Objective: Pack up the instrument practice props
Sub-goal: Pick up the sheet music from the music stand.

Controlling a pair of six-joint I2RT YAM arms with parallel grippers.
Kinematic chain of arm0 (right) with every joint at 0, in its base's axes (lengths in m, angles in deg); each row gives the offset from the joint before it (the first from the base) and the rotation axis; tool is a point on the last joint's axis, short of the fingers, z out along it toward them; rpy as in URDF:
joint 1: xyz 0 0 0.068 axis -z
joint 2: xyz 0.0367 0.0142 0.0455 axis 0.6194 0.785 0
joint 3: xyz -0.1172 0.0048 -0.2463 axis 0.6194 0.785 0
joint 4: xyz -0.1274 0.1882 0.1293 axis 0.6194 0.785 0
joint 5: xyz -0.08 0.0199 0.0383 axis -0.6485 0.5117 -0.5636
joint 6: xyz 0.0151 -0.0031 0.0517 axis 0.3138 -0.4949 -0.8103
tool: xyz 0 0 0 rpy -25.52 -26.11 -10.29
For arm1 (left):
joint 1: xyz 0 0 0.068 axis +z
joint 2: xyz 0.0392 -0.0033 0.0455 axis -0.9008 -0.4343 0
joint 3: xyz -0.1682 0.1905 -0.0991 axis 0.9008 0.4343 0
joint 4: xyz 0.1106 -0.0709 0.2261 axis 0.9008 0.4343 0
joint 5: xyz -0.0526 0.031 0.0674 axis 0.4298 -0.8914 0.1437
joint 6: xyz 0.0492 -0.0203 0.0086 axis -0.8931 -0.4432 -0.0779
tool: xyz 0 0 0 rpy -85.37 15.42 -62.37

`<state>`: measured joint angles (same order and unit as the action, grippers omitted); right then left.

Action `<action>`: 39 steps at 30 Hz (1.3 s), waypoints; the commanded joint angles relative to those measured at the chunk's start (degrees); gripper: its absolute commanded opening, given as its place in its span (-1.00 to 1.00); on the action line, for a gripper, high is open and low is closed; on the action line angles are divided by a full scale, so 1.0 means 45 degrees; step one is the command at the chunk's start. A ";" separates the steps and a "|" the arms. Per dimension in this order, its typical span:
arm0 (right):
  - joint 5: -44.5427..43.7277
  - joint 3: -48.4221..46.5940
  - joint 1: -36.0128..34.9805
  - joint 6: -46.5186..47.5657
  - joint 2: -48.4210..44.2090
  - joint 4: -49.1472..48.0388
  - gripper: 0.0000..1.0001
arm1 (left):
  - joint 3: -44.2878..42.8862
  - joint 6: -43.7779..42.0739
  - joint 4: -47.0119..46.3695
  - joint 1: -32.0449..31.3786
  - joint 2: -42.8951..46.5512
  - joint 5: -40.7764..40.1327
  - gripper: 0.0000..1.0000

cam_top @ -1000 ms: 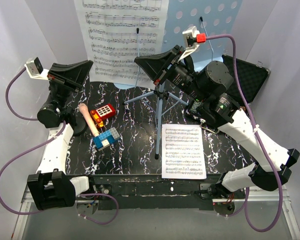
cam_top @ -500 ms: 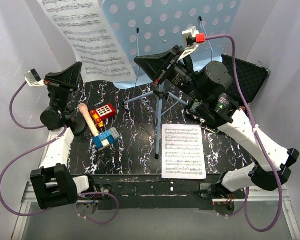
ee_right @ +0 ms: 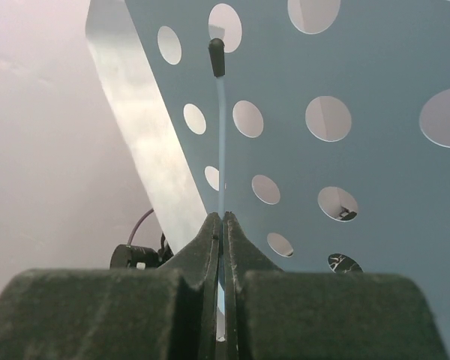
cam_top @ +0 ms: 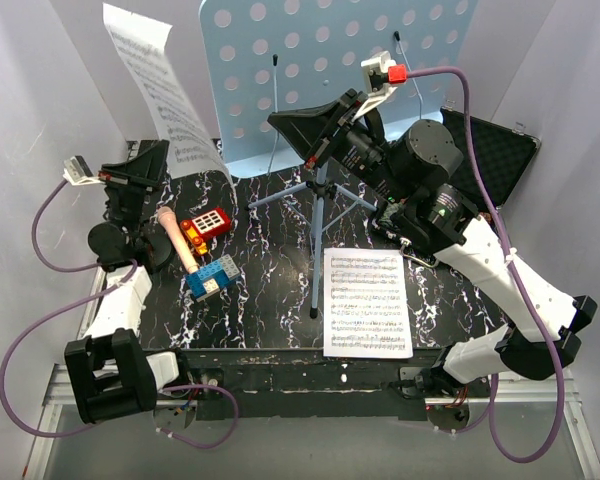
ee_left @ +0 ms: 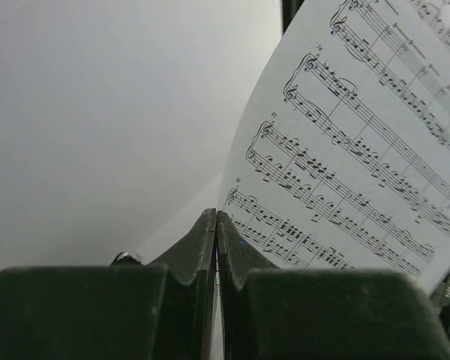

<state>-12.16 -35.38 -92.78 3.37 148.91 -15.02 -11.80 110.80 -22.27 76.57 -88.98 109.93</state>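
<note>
Where the overhead view shows both arms reaching toward the back wall, the left hand (cam_top: 160, 152) is pressed together on the lower corner of a raised sheet-music page (cam_top: 155, 85). This page curls up into the upper left of the frame. The right hand (cam_top: 277, 121) is clamped on a thin, black-tipped retaining wire (ee_right: 220, 135) of the light-blue music stand (cam_top: 330, 60). The stand's perforated panel fills the upper centre, and its tripod legs rest on the black marbled desk (cam_top: 270, 290). A second sheet-music page (cam_top: 367, 303) lies flat at lower right of centre, just beside one tripod foot. The pale-headed microphone (cam_top: 177, 235) leans at centre left, near the left arm, just beside a red toy (cam_top: 206, 222) and blue bricks (cam_top: 212, 276). An open black case (cam_top: 500, 150) sits at the right edge.
</note>
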 commanded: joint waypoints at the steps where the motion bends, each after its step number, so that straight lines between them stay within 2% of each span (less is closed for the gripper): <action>1: -0.0311 -0.0234 -0.0018 0.0606 0.0175 0.1516 -0.97 | 0.0842 -0.0827 0.1338 0.0134 0.0519 0.0251 -1.00; 9: -0.0272 -0.0566 -0.0018 0.1133 0.0448 0.1945 -0.97 | 0.1878 -0.1452 0.3680 -0.0177 0.1260 0.1148 -1.00; 21: -0.0311 -0.0196 0.0021 0.1602 0.0780 0.2278 -0.97 | 0.3149 -0.3327 0.8544 -0.2305 0.3057 0.3120 -1.00; 26: -0.0428 -0.0001 0.0021 0.1759 0.0741 0.2454 -0.97 | 0.3227 -0.3796 0.8918 -0.3516 0.3526 0.4292 -1.00; 29: -0.0429 0.0097 0.0021 0.1759 0.0702 0.2473 -0.97 | 0.3286 -0.3427 0.8102 -0.4220 0.3702 0.4800 -1.00; 36: -0.0447 0.0409 0.0021 0.1739 0.0488 0.2922 -0.97 | 0.3753 -0.2626 0.7007 -0.4904 0.4288 0.5368 -1.00; 38: -0.0487 0.0546 0.0021 0.1739 0.0351 0.3000 -0.71 | 0.3910 -0.2391 0.6829 -0.4983 0.4367 0.5485 -1.00; 39: -0.0487 0.0624 0.0041 0.1720 0.0273 0.3039 -0.51 | 0.3969 -0.2352 0.6829 -0.5041 0.4406 0.5543 -1.00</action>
<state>-14.48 -35.60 -92.67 9.39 150.63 -12.60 4.61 98.19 11.45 54.70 -70.45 132.71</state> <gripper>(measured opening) 0.117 0.008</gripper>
